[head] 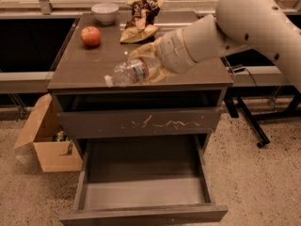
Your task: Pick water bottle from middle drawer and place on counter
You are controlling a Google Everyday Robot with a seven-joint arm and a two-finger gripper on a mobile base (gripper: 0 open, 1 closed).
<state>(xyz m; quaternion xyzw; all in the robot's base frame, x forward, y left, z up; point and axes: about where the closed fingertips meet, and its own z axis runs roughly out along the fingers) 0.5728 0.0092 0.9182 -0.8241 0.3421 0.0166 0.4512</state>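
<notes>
The bottle [130,72] is held on its side by the tool [145,68], which is clamped round its body, over the front of the worktop [84,70]. The drawer [143,192] is seen open and emptied. Placing is judged in hand; lowering and release are called for next.

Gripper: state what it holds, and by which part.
The gripper holds the water bottle by its bottom half. The bottle lies sideways above the counter, cap end free.

Arm [254,18]: fat cream-white rounded shells, small dark screw holes dotted along my upper link, seams between segments. My gripper [143,66] has tan fingers; it sits above the counter's [80,72] near edge, clamped on the water bottle [126,73].
</notes>
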